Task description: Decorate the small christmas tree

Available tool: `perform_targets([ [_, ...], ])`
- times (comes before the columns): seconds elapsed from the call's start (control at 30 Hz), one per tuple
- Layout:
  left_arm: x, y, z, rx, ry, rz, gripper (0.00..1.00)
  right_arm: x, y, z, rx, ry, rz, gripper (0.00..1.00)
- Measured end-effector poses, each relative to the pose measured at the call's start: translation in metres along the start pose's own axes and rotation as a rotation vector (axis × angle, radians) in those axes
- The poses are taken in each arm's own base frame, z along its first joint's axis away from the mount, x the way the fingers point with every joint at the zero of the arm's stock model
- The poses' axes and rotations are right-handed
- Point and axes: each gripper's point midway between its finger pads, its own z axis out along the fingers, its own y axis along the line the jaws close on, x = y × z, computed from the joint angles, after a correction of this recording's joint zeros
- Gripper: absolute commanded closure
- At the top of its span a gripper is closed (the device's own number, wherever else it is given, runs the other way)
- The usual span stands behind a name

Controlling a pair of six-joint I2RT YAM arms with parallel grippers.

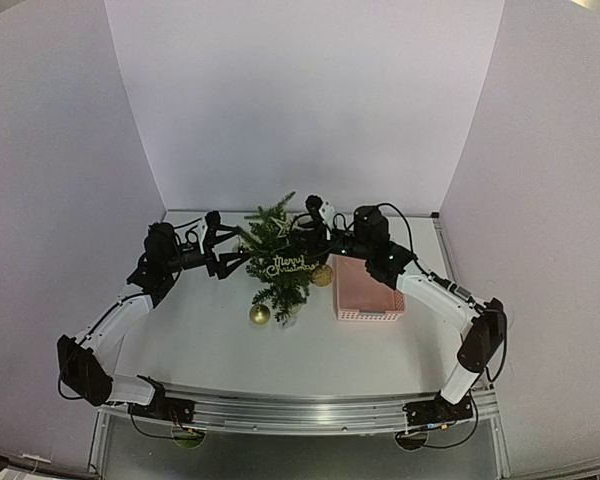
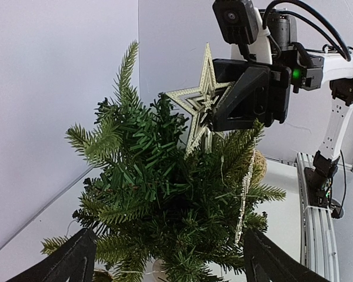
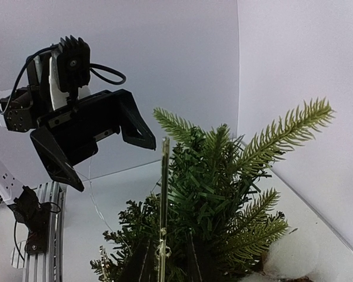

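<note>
The small christmas tree (image 1: pixel 278 262) stands mid-table with a gold "Merry Christmas" sign (image 1: pixel 288 267) and a gold bauble (image 1: pixel 260 314) hung on it. A gold glitter star (image 2: pixel 201 100) stands upright at its top. My right gripper (image 3: pixel 165 252) is at the treetop; the star (image 3: pixel 163 200), seen edge-on, rises between its fingers (image 3: pixel 194 258) with a narrow gap on each side, so the jaws are slightly open. My left gripper (image 2: pixel 167 235) is open wide, its fingers (image 2: pixel 65 264) straddling the tree's (image 2: pixel 165 200) upper branches from the left without closing on them.
A pink basket (image 1: pixel 367 290) sits right of the tree. A woven gold ball (image 1: pixel 322 275) hangs between tree and basket. White fluff (image 3: pixel 291 255) shows low behind the branches. The two grippers face each other closely across the tree. White walls enclose the table.
</note>
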Motion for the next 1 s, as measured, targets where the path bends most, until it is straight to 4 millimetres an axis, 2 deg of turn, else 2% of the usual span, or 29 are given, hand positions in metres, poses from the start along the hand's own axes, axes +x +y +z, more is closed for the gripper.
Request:
perform_targets([
  [0.23, 0.0, 0.0, 0.0, 0.0, 0.0, 0.0, 0.14, 0.001, -0.002, 0.0, 0.01, 0.003, 0.018, 0.5],
  [0.4, 0.0, 0.0, 0.0, 0.0, 0.0, 0.001, 0.13, -0.002, -0.001, -0.001, 0.011, 0.004, 0.033, 0.39],
  [0.67, 0.0, 0.0, 0.0, 0.0, 0.0, 0.001, 0.13, -0.013, 0.0, -0.002, 0.01, -0.011, 0.051, 0.36],
  [0.87, 0.003, 0.0, 0.0, 0.002, 0.004, -0.003, 0.13, -0.013, -0.001, -0.003, 0.016, -0.01, 0.055, 0.35],
  [1.0, 0.005, -0.001, 0.0, 0.005, 0.007, -0.005, 0.13, -0.021, 0.002, -0.009, 0.021, -0.02, 0.05, 0.33],
])
